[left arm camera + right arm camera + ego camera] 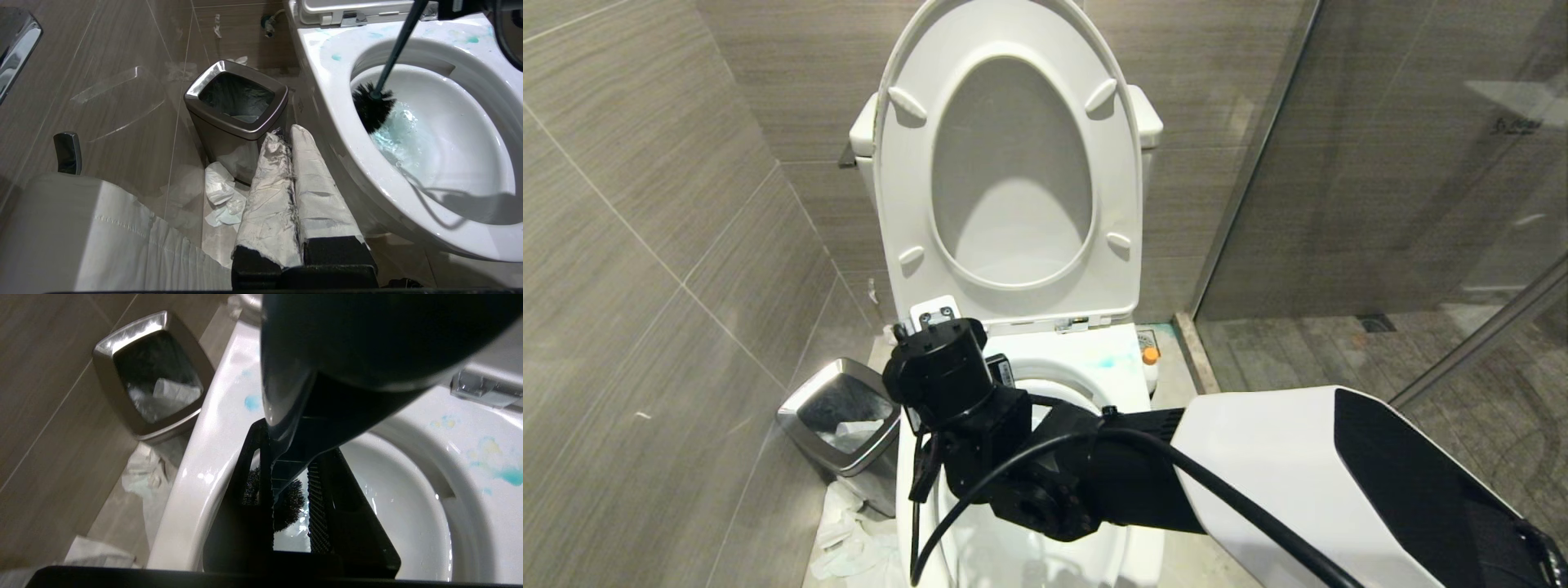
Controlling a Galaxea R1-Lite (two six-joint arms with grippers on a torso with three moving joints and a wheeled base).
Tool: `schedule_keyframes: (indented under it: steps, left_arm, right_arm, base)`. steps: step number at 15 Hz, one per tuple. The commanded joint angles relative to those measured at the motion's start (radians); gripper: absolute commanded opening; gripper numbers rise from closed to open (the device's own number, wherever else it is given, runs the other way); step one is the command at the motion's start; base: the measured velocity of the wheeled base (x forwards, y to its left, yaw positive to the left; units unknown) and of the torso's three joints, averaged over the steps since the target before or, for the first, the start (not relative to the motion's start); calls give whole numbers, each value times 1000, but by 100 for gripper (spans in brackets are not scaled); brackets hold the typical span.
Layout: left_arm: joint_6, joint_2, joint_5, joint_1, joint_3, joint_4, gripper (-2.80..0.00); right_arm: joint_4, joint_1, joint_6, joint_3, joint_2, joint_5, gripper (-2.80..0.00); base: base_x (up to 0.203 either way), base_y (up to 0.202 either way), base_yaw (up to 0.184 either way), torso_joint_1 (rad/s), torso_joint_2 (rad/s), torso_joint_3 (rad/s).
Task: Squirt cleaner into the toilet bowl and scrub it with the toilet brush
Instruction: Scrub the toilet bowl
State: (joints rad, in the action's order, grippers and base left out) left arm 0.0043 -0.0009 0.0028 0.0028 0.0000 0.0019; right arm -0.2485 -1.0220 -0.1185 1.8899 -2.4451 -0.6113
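The toilet bowl (429,134) fills the right of the left wrist view, its seat and lid raised against the tank. It is hard, glossy and wet, so it should give the bristles little friction and will take firm scrubbing pressure without harm. Pale blue cleaner (392,134) foams in the water near the bowl's 9 o'clock wall, with further blots on the rim (336,57) toward 12 o'clock.

The toilet brush (374,107) stands steeply in the bowl, its dark head pressed to that 9 o'clock wall and partly in the water. It looks light; the slim handle appears stiff but may flex a little under side load, while the bristles are soft and springy. The best hold is high on the handle, well away from the wet head.

The right gripper (286,482) clamps the handle between its fingers. The left gripper (291,134), parked outside the bowl beside the steel-rimmed bin (237,102), has its padded fingers pressed together on nothing.
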Motion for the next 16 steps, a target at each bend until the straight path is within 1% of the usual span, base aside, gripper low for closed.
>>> schedule_keyframes:
  steps: [1, 6, 10, 13, 16]
  left_arm:
    - [3, 1, 0, 0, 0, 1, -280]
    - [8, 1, 0, 0, 0, 3, -280]
    - [10, 1, 0, 0, 0, 3, -280]
    - [14, 1, -1, 0, 0, 1, -280]
    - [16, 1, -1, 0, 0, 1, -280]
  right_arm:
    - [-1, -29, -19, -117, 85, -1, -280]
    - [-3, -86, -115, -405, 250, 1, -280]
    - [-4, -103, -178, -625, 399, 0, -280]
    - [-9, -95, -207, -759, 505, -5, -280]
    - [-116, -39, -198, -880, 559, -29, -280]
  base:
    - [0, 0, 0, 0, 0, 0]
    - [0, 0, 0, 0, 0, 0]
    - [0, 0, 0, 0, 0, 0]
    - [0, 0, 0, 0, 0, 0]
    - [0, 0, 0, 0, 0, 0]
